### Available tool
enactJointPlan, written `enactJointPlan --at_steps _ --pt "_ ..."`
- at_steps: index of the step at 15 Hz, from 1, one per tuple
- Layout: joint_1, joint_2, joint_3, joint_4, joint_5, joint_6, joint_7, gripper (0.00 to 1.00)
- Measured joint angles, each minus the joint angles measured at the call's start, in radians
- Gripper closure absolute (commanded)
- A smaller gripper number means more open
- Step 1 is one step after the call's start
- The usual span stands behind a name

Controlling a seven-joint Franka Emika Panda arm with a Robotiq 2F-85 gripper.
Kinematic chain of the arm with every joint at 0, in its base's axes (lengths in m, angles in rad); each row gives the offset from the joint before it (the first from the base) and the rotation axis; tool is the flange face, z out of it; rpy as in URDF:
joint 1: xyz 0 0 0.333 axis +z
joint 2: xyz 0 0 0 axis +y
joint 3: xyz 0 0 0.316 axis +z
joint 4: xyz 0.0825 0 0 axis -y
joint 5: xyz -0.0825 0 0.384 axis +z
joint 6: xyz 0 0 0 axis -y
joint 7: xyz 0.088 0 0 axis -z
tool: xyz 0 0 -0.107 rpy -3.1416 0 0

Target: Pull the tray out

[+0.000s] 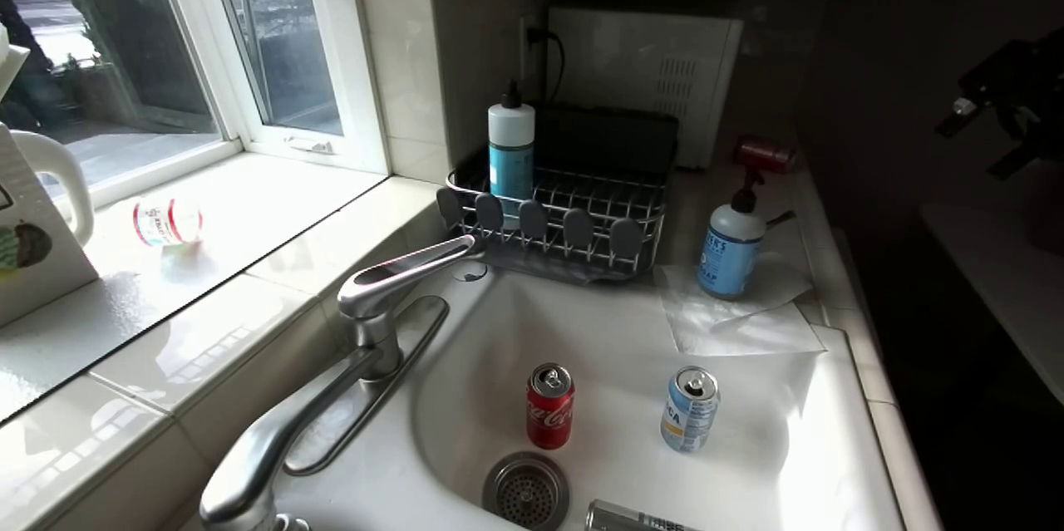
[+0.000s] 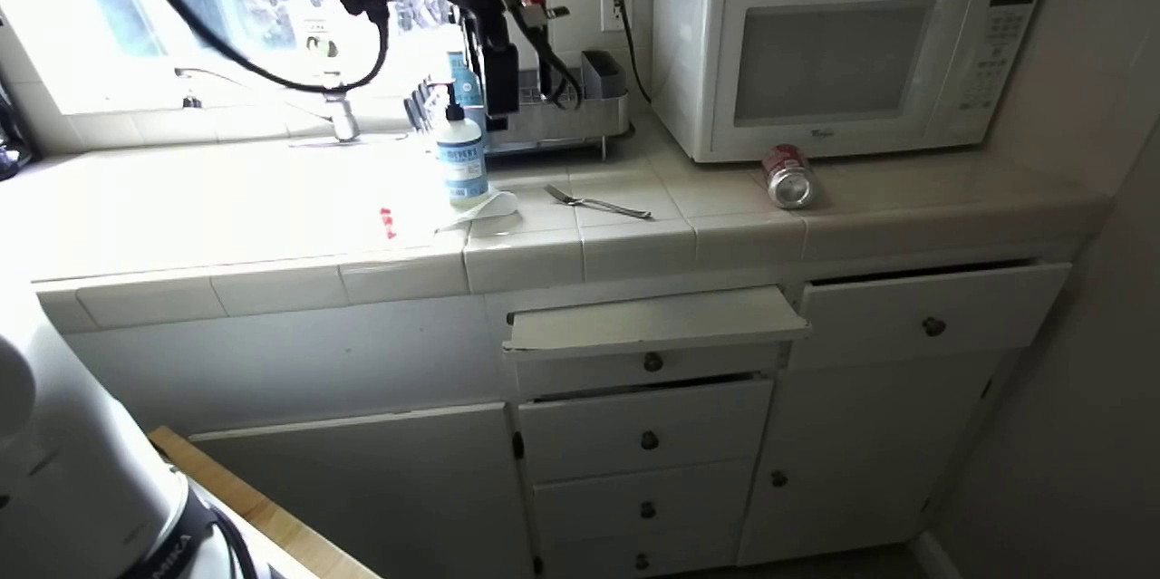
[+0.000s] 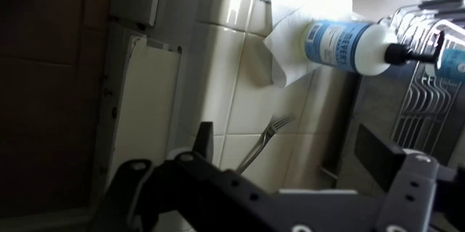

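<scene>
The tray is a flat pale slab [image 2: 657,321] that sticks out from a slot under the counter's front edge, above a drawer with a round knob. It also shows at the left of the wrist view [image 3: 147,101], with a chipped front corner. It is out of view in an exterior view that looks along the sink. My gripper [image 2: 524,108] is above the counter, higher than the tray and apart from it. It is open and empty in the wrist view [image 3: 286,135], with its fingers wide apart. It also shows at the far right of an exterior view [image 1: 974,150].
A soap bottle [image 2: 462,162] stands on a paper sheet, and a fork [image 2: 598,203] lies on the counter. A dish rack [image 1: 573,207], microwave [image 2: 834,62] and lying red can [image 2: 788,176] are behind. Drawers [image 2: 933,307] stand slightly open near the tray. The sink [image 1: 632,481] holds several cans.
</scene>
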Motion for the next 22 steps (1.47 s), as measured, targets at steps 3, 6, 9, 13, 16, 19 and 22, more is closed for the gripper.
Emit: enactJointPlan --at_steps 3,6,9,13,16,19,22 --pt "-0.026 0.050 -0.107 -0.100 0.118 0.163 -0.106 0.00" --pt "-0.006 0.137 -0.197 -0.182 0.271 0.301 -0.262 0.00" --pt "0.023 0.250 -0.286 -0.195 0.457 0.326 -0.440 0.00" --pt "0.023 0.366 -0.326 -0.177 0.550 0.317 -0.535 0.00" --pt "0.024 0.375 -0.326 -0.172 0.552 0.317 -0.535 0.00" --pt "0.024 0.375 -0.326 -0.172 0.553 0.317 -0.535 0.00" --pt "0.001 0.409 -0.315 -0.162 0.553 0.214 -0.547 0.00"
